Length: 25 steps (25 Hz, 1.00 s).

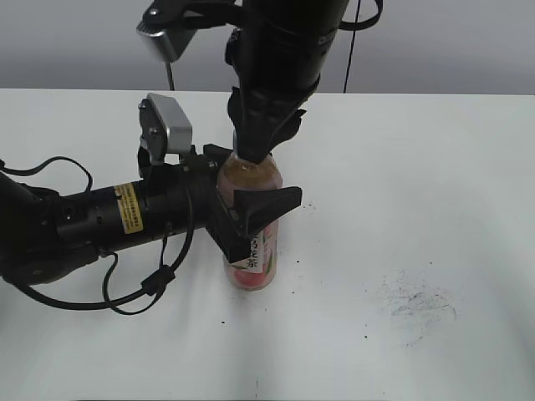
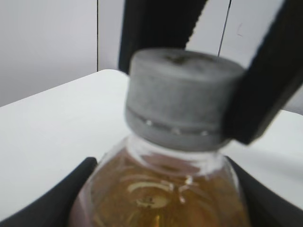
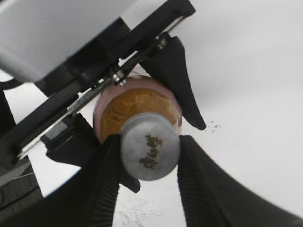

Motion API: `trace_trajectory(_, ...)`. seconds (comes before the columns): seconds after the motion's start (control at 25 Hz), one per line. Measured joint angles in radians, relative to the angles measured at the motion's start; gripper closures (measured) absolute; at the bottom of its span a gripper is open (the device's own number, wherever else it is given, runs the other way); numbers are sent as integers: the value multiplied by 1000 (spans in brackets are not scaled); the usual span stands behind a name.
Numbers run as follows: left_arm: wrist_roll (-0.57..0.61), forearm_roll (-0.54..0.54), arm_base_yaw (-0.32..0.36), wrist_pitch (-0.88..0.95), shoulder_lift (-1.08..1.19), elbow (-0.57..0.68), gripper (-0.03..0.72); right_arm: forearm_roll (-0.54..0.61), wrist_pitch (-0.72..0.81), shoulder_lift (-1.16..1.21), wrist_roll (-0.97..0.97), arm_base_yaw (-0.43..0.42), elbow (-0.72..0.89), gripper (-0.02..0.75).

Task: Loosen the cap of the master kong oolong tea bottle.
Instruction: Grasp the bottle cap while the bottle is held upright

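Observation:
The master kong oolong tea bottle stands upright mid-table, with amber tea and a pink-and-white label. My left gripper comes in from the left and is shut on the bottle's upper body. In the left wrist view its black jaws flank the bottle shoulder. My right gripper comes down from above and hides the cap in the exterior view. In the right wrist view its ribbed fingers press both sides of the grey-white cap, logo on top. The cap also shows in the left wrist view.
The left arm lies low across the table's left side, with its camera housing sticking up. Dark scuff marks lie on the white table to the right of the bottle.

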Motion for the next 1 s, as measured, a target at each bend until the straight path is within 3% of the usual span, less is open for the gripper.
trace_trajectory(0.68, 12, 19, 0, -7, 0, 1, 241, 67, -5, 0, -579, -11, 0, 457)
trace_trajectory(1.0, 14, 22, 0, -8, 0, 1, 241, 76, -7, 0, -998, -7, -1, 457)
